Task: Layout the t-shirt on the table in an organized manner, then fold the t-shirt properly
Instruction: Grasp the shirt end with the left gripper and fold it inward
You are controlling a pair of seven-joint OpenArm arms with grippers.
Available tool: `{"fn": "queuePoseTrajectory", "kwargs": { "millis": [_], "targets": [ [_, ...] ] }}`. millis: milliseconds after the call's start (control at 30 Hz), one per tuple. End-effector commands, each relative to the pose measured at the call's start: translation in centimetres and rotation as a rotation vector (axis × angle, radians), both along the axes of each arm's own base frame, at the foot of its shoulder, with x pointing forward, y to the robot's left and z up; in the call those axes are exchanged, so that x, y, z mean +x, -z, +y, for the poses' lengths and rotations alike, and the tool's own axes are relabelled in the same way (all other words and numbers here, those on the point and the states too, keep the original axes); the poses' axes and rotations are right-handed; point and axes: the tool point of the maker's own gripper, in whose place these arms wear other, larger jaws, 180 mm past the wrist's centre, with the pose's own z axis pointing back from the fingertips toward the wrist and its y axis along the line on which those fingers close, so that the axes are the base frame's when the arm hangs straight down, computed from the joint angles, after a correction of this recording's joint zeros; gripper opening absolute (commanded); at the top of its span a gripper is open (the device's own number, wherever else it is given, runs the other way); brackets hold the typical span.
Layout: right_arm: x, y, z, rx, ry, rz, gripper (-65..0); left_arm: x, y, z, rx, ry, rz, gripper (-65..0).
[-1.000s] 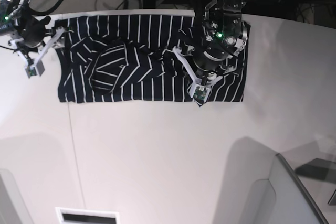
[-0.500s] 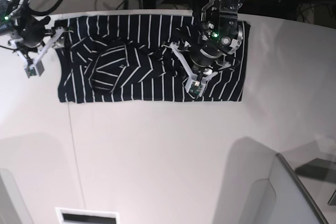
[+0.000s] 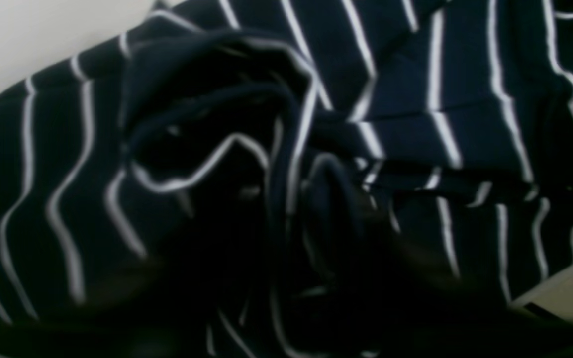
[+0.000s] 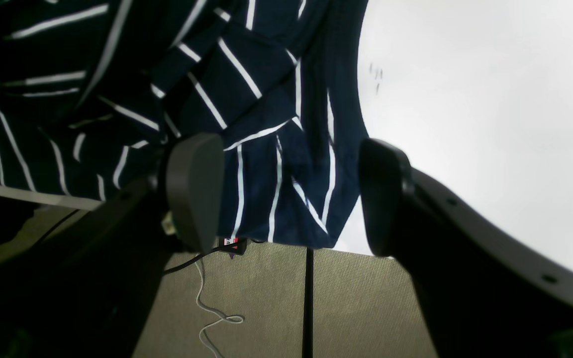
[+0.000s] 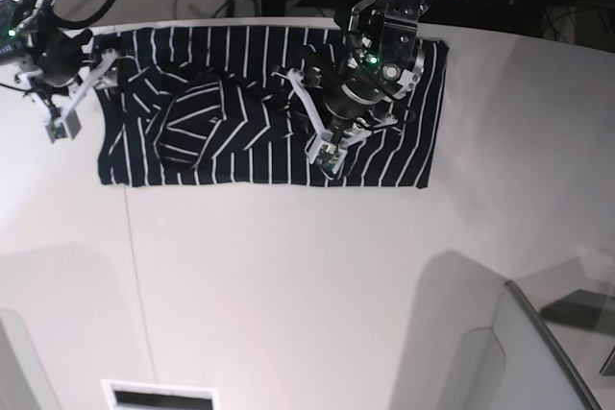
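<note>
Across the far part of the table (image 5: 288, 285) lies the t-shirt (image 5: 221, 156), dark navy with thin white stripes, spread roughly as a wide band but bunched into rumpled folds around its middle. Its far hem runs along the table's far edge, and one corner hangs just over that edge in the right wrist view. Above the shirt's middle-right part sits the left gripper (image 5: 327, 136), low over the folds; its wrist view shows only creased striped cloth close up, and whether its jaws are apart or pinching fabric cannot be told. Off the shirt's other end, at the corner nearest the table's edge, hangs the right gripper (image 4: 286, 194), its jaws standing wide with the shirt's corner showing between its dark pads (image 4: 194, 189), neither pad pressing the cloth.
</note>
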Motion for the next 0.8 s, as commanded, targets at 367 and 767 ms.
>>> {"fn": "queuePoseTrajectory", "kwargs": {
  "millis": [367,767],
  "targets": [
    [0.6,-0.6,-0.2,-0.005,-0.005,-0.032,-25.8,2.6,-4.7,-4.7,-0.118,0.091,-0.133,-13.2],
    [1.1,-1.3,0.4,-0.006,-0.03,-0.056,-25.8,4.9,-7.7,0.3,-0.159,0.004,-0.216,-23.0]
  ]
}}
